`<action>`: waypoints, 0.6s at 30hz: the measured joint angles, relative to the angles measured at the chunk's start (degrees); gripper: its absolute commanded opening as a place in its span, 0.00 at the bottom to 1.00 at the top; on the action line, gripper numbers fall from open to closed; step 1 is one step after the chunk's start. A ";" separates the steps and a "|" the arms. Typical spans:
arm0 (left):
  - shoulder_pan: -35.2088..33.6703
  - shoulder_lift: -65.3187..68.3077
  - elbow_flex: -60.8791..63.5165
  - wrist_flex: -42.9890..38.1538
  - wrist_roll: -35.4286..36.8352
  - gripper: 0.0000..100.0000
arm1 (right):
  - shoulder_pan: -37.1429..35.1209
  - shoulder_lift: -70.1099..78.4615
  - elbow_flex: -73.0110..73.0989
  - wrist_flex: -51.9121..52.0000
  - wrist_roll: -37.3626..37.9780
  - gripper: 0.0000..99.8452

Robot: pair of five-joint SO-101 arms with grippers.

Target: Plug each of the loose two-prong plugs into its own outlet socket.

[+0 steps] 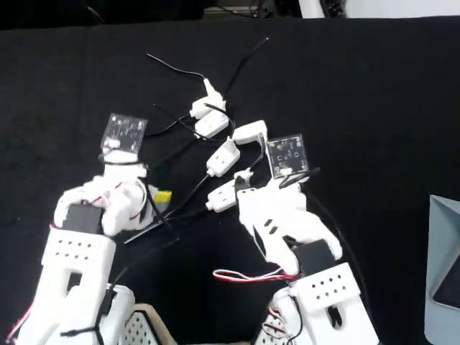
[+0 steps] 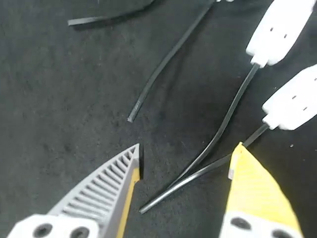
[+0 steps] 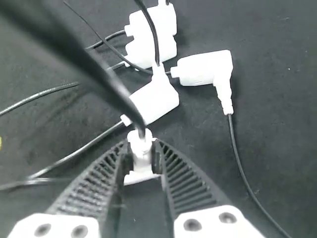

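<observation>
Right gripper (image 3: 142,151) is clamped on a small white plug (image 3: 140,168), with its black cord rising out between the fingers. The plug sits just short of a white outlet socket (image 3: 154,101); can't tell if they touch. An angled plug (image 3: 203,69) lies near that socket on the black table (image 3: 277,39). Left gripper (image 2: 188,148) is spread wide, grasping nothing, over loose black cords (image 2: 218,129), with two slotted sockets (image 2: 280,27) close by.

No readable text, no labels or numbers legible on white plugs (image 3: 200,68) or outlet sockets (image 2: 277,29)
</observation>
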 measured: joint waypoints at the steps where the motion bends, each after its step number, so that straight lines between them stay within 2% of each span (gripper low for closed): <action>1: 0.00 -1.05 2.11 -0.88 0.09 0.29 | -0.18 0.53 0.18 -0.53 1.23 0.01; 9: 0.00 -5.63 9.14 -3.69 0.97 0.29 | -0.26 3.43 6.33 -9.85 12.22 0.01; 18: 0.00 -5.71 9.14 -4.22 0.97 0.29 | -1.67 5.01 7.12 -12.84 14.15 0.01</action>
